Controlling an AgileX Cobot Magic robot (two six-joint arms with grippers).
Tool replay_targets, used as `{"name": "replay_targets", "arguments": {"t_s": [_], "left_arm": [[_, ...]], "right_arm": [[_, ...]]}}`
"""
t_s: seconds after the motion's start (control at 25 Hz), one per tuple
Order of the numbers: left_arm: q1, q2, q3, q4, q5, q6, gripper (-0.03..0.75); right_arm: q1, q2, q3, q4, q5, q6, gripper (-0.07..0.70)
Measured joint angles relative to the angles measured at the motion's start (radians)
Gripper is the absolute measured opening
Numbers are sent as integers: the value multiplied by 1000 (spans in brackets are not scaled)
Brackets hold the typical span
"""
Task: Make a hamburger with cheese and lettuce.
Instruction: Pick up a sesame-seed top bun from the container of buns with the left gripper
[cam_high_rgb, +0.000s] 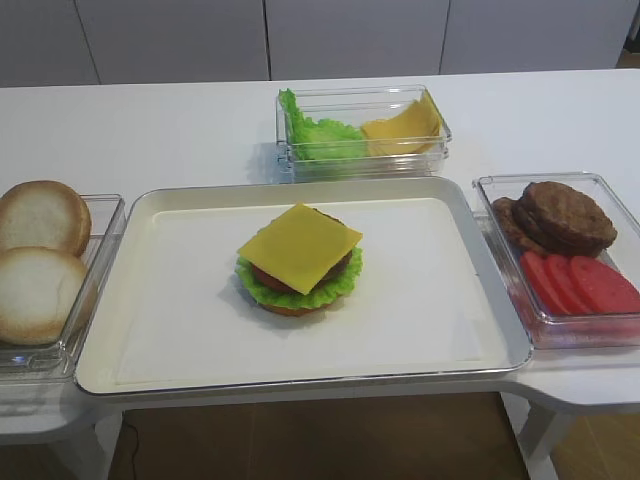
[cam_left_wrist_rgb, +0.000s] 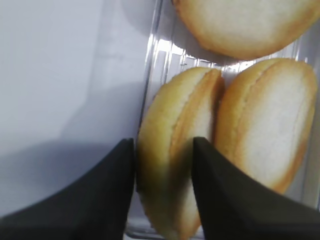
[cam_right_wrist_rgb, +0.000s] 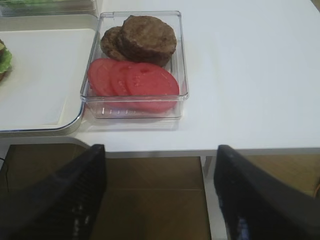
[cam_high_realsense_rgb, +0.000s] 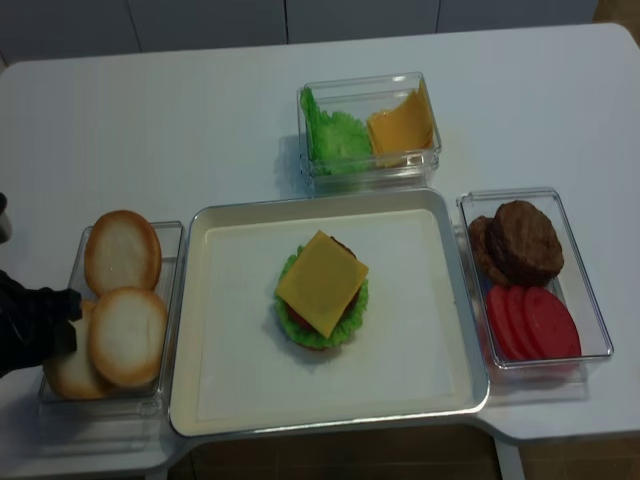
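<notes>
The hamburger (cam_high_rgb: 300, 262) sits open in the middle of the white tray (cam_high_rgb: 180, 330): tan bun base, frilly lettuce (cam_high_rgb: 290, 297) ring, red slice, brown patty, with the square cheese (cam_high_rgb: 300, 243) on top. It has no top bun. It also shows in the other high view (cam_high_realsense_rgb: 322, 290). My left gripper (cam_left_wrist_rgb: 162, 142) is shut on a pale bun half (cam_left_wrist_rgb: 172, 170) standing on edge in the bun box (cam_high_realsense_rgb: 120, 405) at the left. My right gripper (cam_right_wrist_rgb: 160, 150) is open and empty, off the table's front edge.
Two more bun halves (cam_high_realsense_rgb: 122, 250) lie in the bun box. A clear box (cam_high_rgb: 360, 125) behind the tray holds loose lettuce and cheese slices. A clear box (cam_right_wrist_rgb: 135, 112) to the right holds brown patties (cam_right_wrist_rgb: 147, 37) and tomato slices (cam_right_wrist_rgb: 132, 80).
</notes>
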Motion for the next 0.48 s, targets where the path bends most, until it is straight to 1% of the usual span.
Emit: {"name": "replay_targets", "arguments": {"t_s": [0.24, 0.48], "left_arm": [[0, 0, 0, 9, 0, 7, 202], [0, 0, 0, 11, -1, 18, 188]], "right_arm": [[0, 0, 0, 0, 0, 0, 508], [0, 0, 0, 0, 0, 0, 508]]}}
